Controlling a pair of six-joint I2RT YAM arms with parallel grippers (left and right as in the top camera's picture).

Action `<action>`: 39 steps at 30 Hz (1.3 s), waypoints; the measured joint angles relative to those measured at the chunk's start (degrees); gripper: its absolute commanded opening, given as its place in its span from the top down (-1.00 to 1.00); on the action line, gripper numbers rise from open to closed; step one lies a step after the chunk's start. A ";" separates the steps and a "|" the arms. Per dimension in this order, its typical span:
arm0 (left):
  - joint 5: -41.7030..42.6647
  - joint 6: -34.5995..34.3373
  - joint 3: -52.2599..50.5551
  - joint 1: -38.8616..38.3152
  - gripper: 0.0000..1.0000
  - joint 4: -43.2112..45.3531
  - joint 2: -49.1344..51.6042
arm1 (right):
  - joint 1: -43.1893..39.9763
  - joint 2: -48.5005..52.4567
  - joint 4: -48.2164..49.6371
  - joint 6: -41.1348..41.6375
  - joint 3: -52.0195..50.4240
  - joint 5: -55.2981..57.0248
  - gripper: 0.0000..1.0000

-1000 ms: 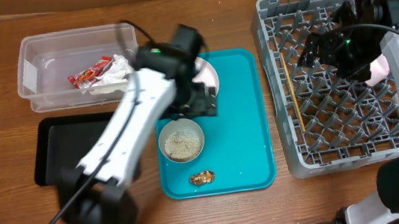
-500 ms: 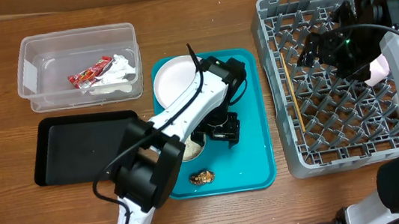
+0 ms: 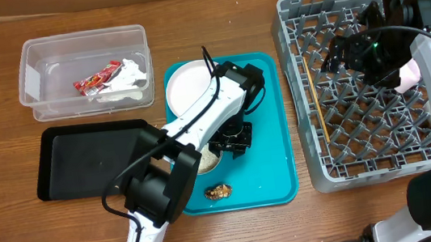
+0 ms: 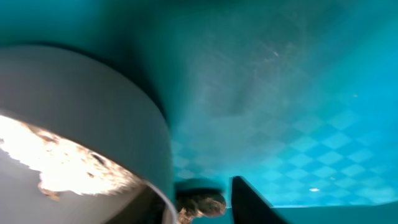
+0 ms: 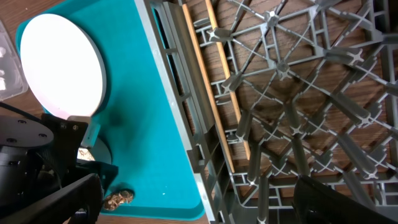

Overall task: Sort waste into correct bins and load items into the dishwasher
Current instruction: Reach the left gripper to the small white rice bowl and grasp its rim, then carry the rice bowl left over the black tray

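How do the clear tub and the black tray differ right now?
The clear tub is see-through and deeper; the black tray is opaque and shallower. The clear tub holds a red wrapper and a white napkin; the black tray shows nothing inside. Both are rectangular, left of the teal tray.

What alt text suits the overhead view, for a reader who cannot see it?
The left gripper is down at a bowl of rice on a teal tray, beside a white plate and a brown scrap. A clear tub holds a red wrapper and a napkin; the right gripper hovers over the grey rack.
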 measured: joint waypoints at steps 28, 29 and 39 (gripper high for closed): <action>-7.74 -0.68 -0.07 1.79 0.91 -1.27 -3.21 | 0.00 0.00 -0.04 0.07 0.00 0.02 -1.00; -8.13 -0.92 -0.07 2.21 0.91 -1.27 -4.37 | 0.00 0.00 -0.04 0.09 0.00 0.04 -1.00; -10.05 -1.66 -0.04 9.90 0.91 -1.38 -20.22 | 0.00 0.00 -0.15 0.07 0.00 0.55 -1.00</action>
